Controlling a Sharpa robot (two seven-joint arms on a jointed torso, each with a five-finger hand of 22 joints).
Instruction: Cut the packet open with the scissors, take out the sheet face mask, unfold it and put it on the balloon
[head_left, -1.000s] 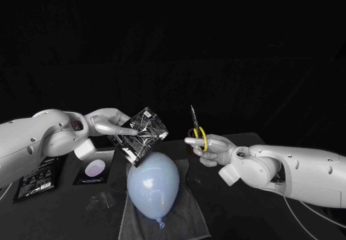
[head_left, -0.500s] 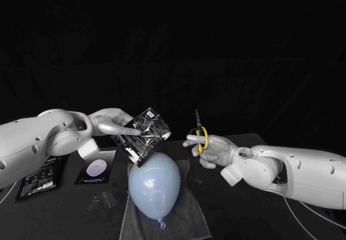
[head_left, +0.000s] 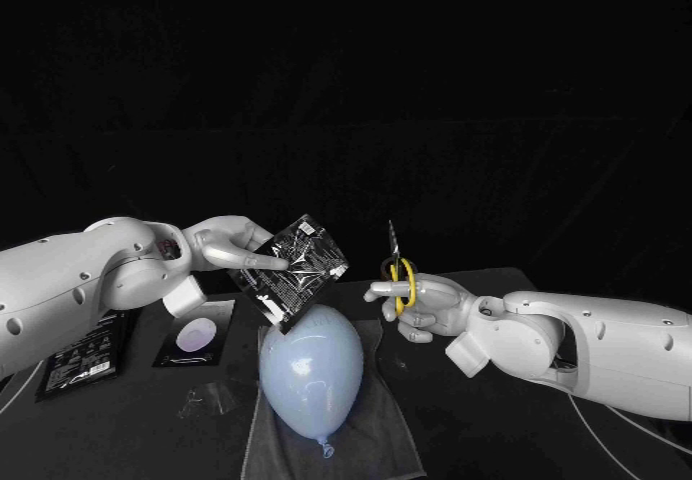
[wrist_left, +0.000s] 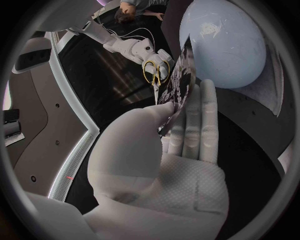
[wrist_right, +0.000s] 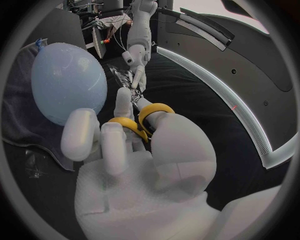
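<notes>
Setting: a black table (head_left: 483, 432) in front of a dark, unlit backdrop.
Cloth: a grey cloth (head_left: 382, 440) is spread mid-table and runs down to the table's near edge.
Balloon: a pale blue balloon (head_left: 309, 365) lies lengthwise on the cloth, its knot pointing at the near edge.
Left hand: the left hand (head_left: 231, 250) is raised over the table's left half. Its thumb and straight fingers are pinched on the packet's edge.
Right hand: the right hand (head_left: 426, 310) is raised over the table's right half. Its fingers are curled through and around the yellow handles, grasping the scissors.
Packet: the black printed packet (head_left: 296, 270) is held tilted in the air above the balloon's far end, one corner pointing down. Whether that corner touches the balloon cannot be told.
Spare packet: a second black packet (head_left: 84, 352) lies flat near the table's left edge.
Card: a black card with a pale round disc (head_left: 195, 338) lies between the spare packet and the cloth.
Scissors: the scissors (head_left: 392, 262) stand upright with blades pointing up, beside the held packet but apart from it.
Plastic scrap: a crumpled clear scrap (head_left: 202, 402) lies just beside the cloth's left edge.
</notes>
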